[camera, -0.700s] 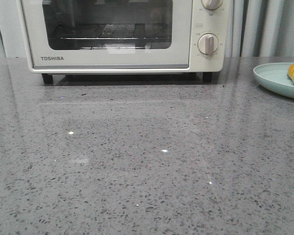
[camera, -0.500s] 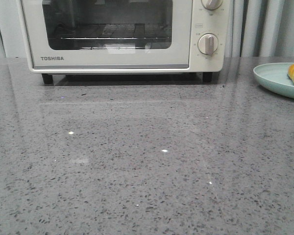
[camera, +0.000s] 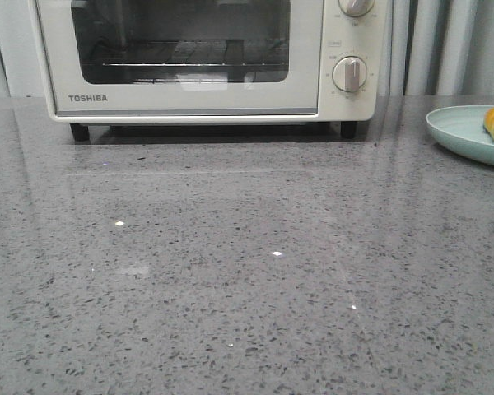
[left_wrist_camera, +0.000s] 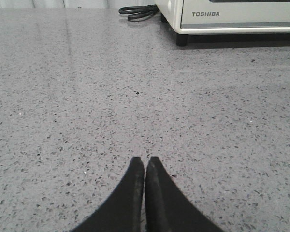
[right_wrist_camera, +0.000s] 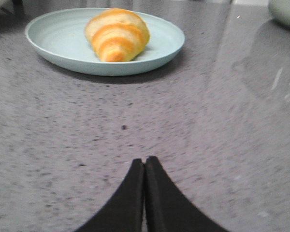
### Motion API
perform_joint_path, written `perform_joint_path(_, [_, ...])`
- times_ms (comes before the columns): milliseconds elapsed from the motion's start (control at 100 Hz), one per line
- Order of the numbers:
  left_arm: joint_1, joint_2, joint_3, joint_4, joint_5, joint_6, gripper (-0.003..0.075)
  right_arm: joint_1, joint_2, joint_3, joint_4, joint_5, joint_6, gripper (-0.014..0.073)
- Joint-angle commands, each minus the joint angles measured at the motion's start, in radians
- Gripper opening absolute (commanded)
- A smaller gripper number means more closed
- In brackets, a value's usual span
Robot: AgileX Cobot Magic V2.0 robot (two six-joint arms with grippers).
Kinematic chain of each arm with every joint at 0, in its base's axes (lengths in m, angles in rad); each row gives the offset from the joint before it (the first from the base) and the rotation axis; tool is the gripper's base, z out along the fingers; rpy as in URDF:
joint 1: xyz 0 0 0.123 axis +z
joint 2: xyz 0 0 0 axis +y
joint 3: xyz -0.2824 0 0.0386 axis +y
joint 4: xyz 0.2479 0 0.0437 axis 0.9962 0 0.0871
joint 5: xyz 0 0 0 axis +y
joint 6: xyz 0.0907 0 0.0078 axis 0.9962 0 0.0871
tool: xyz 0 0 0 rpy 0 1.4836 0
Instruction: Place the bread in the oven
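In the right wrist view only, the whole bread (right_wrist_camera: 117, 34) shows beyond the right end effector (right_wrist_camera: 144, 166), its tips pressed together.

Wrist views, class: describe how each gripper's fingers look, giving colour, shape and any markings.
The left gripper and right gripper look alike: two matte black fingers, broad at the base, curving in to narrow pointed tips. No markings, cables or sleeves show; the arms are out of view.

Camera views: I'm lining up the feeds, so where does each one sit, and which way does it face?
Front: looks forward over the table at the closed oven; no arm shows.
Left wrist: low on the left arm, shut left gripper, facing the oven's corner.
Right wrist: shut right gripper, facing the bread on its plate.
Front shares both.
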Motion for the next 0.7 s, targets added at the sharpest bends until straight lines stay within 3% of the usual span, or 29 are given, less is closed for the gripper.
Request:
perform_joint_path(0, [0.003, -0.027, 0.023, 0.011, -0.083, -0.007, -0.0021, -0.005, -0.011, 0.027, -0.165, -0.105, -0.008, -0.0048])
perform_joint_path(70, [0.003, -0.027, 0.023, -0.076, -0.139, -0.010, -0.0021, -0.005, -0.011, 0.027, -0.179, -0.254, -0.003, -0.0048])
perform_joint_path(180, [0.003, -0.027, 0.023, -0.428, -0.239, -0.012, -0.0021, -0.003, -0.011, 0.027, -0.062, -0.562, 0.015, -0.0048])
perform_joint_path(280, [0.003, -0.027, 0.023, -0.590, -0.298, -0.012, -0.0021, -0.003, -0.011, 0.027, 0.059, -0.699, 0.054, -0.0048])
perform_joint_path(420, [0.003, -0.027, 0.021, -0.768, -0.357, -0.012, -0.0021, -0.002, -0.011, 0.015, 0.370, -0.546, 0.180, -0.0048])
perform_joint_path(530, [0.003, -0.027, 0.010, -0.855, -0.383, -0.012, -0.0021, -0.001, -0.011, -0.001, 0.561, -0.436, 0.180, -0.0048])
perform_joint_path(590, [-0.007, -0.027, -0.021, -0.836, -0.362, -0.002, -0.0021, -0.001, -0.011, -0.032, 0.583, -0.409, 0.180, -0.0048])
perform_joint_path(690, [-0.036, 0.003, -0.135, -0.661, -0.293, 0.057, -0.0021, 0.001, -0.011, -0.122, 0.581, -0.276, 0.180, -0.0048])
